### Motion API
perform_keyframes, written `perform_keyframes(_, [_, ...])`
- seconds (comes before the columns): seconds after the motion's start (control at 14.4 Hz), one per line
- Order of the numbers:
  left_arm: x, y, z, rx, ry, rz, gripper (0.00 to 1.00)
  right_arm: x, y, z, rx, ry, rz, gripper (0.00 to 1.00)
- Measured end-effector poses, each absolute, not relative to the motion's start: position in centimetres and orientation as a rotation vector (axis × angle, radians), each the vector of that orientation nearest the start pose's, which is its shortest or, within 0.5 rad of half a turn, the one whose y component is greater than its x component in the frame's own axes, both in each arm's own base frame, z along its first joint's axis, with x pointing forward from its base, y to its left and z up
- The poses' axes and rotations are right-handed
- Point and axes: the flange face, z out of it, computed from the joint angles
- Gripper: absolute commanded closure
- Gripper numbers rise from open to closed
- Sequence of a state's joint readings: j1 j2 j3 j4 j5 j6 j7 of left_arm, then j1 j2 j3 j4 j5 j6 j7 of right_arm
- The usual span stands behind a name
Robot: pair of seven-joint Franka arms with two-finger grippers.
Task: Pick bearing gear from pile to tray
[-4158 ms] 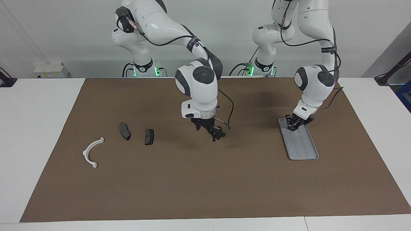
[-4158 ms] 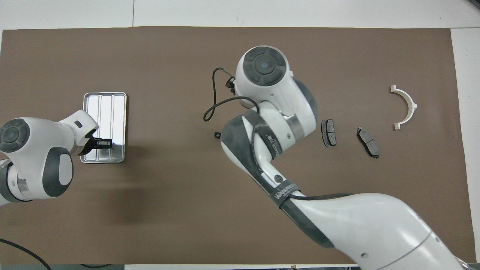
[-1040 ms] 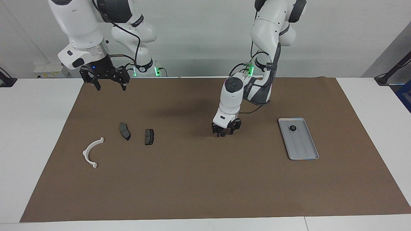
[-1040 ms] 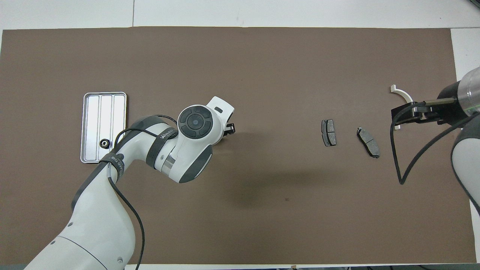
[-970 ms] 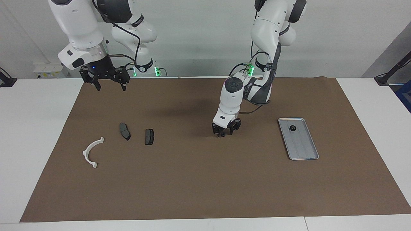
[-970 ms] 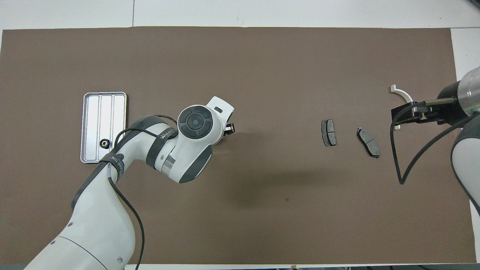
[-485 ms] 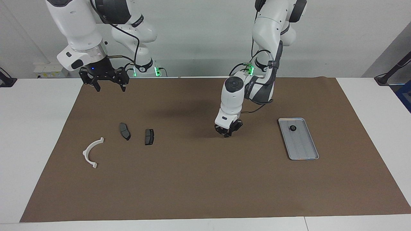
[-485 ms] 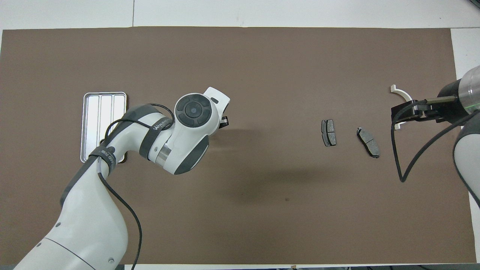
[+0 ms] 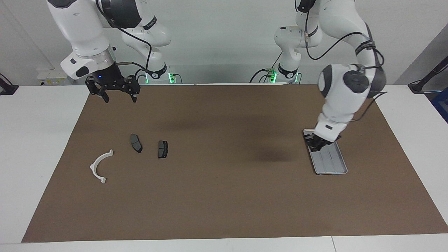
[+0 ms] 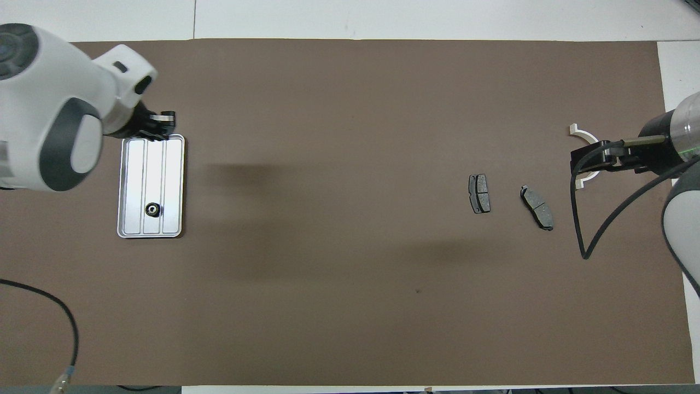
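Left claw [image 9: 319, 144]: we see it raised over the tray's end farther from the robots; we cannot tell whether its fingers are parted or closed, nor whether anything sits between them.
Left claw seen from above [image 10: 158, 121]: its dark tip shows just past the tray's farther rim, a raised hand covering that spot.
Right claw [image 9: 113, 91]: we find it raised over the brown mat, at the right arm's end, fingers [image 9: 134, 95] spread wide apart and holding nothing; this arm waits.
Tray [image 10: 175, 164]: we see it flat on the mat toward the left arm's end of the tabletop [image 9: 38, 140], ridges running lengthwise.
Bearing gear [image 10: 152, 208]: one small black round gear lies inside the tray, in the middle channel, at the end nearer the robots.
Pile, brake pads [image 9: 136, 142] [image 9: 162, 148]: we see two dark pads side by side, apart from each other, toward the right arm's end.
Pile, white arc [image 9: 99, 166]: it lies on the mat beside the pads, closer still to the right arm's end and a little farther from the robots.
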State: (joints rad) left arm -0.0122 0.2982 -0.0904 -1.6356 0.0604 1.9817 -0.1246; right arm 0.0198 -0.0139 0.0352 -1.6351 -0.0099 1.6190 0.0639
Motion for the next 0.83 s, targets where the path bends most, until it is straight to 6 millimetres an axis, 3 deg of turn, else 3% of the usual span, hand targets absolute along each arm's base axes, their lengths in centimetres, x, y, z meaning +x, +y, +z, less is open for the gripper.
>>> perform_keyframes(0.14, [65.3, 1.6, 43.6, -3.119, 0.043, -0.084, 1.0, 55.3, 2.7, 60.6, -3.152, 0.021, 0.003, 0.0])
perform_keyframes(0.21, [65.3, 3.4, 42.2, -3.119, 0.055, -0.095, 1.0, 55.3, 2.6, 60.6, -3.152, 0.022, 0.003, 0.0])
perform_keyframes(0.28, [65.1, 4.0, 40.4, -3.12, 0.062, -0.107, 1.0, 55.3, 2.6, 60.6, -3.152, 0.023, 0.003, 0.0])
perform_keyframes(0.42, [64.6, 2.9, 36.4, -3.126, 0.089, -0.136, 1.0, 55.3, 2.6, 60.6, -3.152, 0.023, 0.003, 0.0])
perform_keyframes(0.55, [64.2, 1.2, 33.7, -3.133, 0.104, -0.157, 1.0, 55.3, 2.6, 60.6, -3.152, 0.023, 0.003, 0.0])
perform_keyframes(0.83, [64.0, 0.2, 32.5, -3.135, 0.109, -0.19, 1.0, 55.3, 2.6, 60.6, -3.152, 0.024, 0.003, 0.0])
